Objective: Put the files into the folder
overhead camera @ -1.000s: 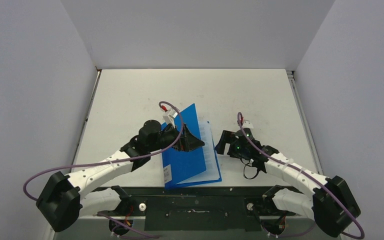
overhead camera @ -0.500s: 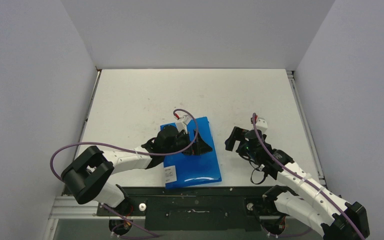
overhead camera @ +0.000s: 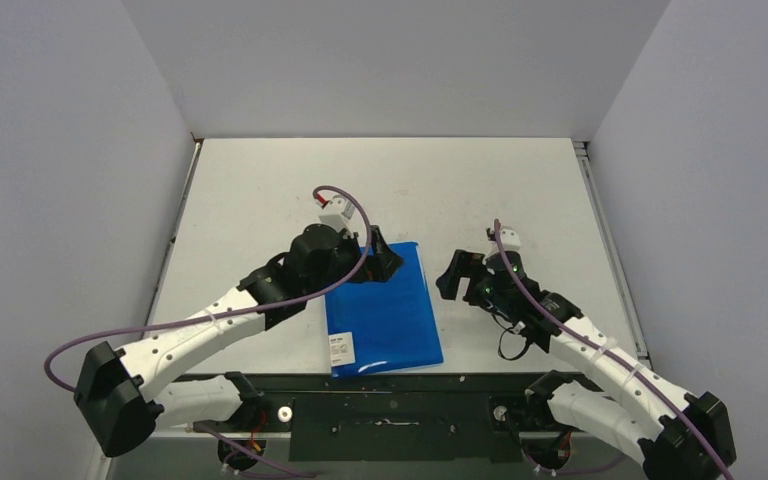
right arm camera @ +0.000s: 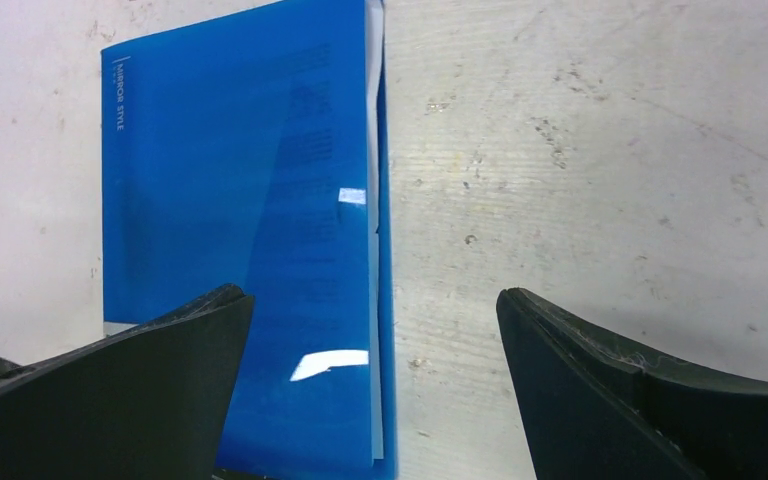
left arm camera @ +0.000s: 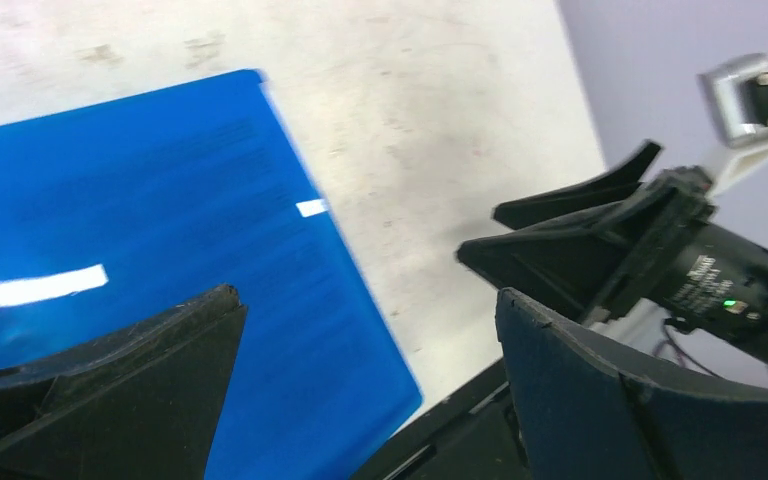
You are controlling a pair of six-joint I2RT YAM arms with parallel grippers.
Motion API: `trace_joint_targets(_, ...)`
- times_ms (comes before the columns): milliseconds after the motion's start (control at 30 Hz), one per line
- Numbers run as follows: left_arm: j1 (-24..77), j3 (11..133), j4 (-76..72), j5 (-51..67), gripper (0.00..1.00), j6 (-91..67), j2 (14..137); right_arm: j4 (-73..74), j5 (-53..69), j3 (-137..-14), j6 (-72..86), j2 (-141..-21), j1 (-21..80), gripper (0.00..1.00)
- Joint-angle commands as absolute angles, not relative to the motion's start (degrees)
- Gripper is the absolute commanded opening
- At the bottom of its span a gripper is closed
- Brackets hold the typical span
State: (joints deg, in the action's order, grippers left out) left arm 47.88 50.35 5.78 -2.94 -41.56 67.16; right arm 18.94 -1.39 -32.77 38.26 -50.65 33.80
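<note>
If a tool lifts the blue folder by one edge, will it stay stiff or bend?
The blue folder looks thin, with print showing through its cover, so it would probably sag. Its glossy cover may slide easily on the table. The white sheets at its open edge might slip out.

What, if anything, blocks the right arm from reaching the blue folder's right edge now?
Probably nothing, so yes. The right gripper is open beside the blue folder, with only bare table between them; the left gripper sits at its far end, not along that edge.
</note>
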Motion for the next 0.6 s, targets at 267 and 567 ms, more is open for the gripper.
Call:
trace_joint_targets(267, 34.9, 40.2, 23.6, -8.3, 0.92, -47.3, 57.1, 8.3, 2.5, -35.8, 38.4, -62.7, 40.0, 0.98)
trace_joint_targets(567, 30.7, 34.4, 23.4, -12.9, 0.33, -49.3, 58.0, 5.2, 1.6, -36.6, 39.8, -71.6, 42.4, 0.98)
